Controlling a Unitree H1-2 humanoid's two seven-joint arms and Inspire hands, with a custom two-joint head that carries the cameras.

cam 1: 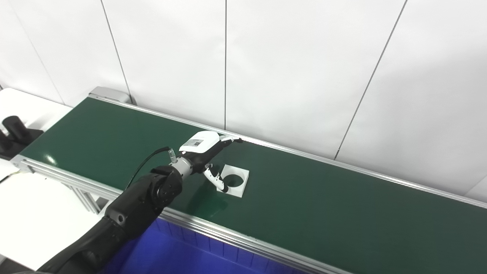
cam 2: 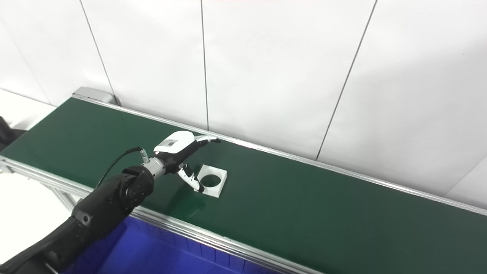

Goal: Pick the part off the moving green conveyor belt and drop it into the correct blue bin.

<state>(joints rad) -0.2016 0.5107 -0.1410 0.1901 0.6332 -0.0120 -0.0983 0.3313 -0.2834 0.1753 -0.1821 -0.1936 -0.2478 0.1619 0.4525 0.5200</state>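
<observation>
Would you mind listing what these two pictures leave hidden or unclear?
- Right hand: not in either view.
- Blue bin: cut off by the bottom edge and hidden behind the left arm, so which bin it is cannot be told.
- Left hand on the white part: whether the thumb touches it cannot be told.

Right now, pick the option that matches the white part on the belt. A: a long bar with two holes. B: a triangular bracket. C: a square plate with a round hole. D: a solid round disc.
C: the white part lies flat on the green belt as a square plate with one round hole, beside the left hand.
</observation>
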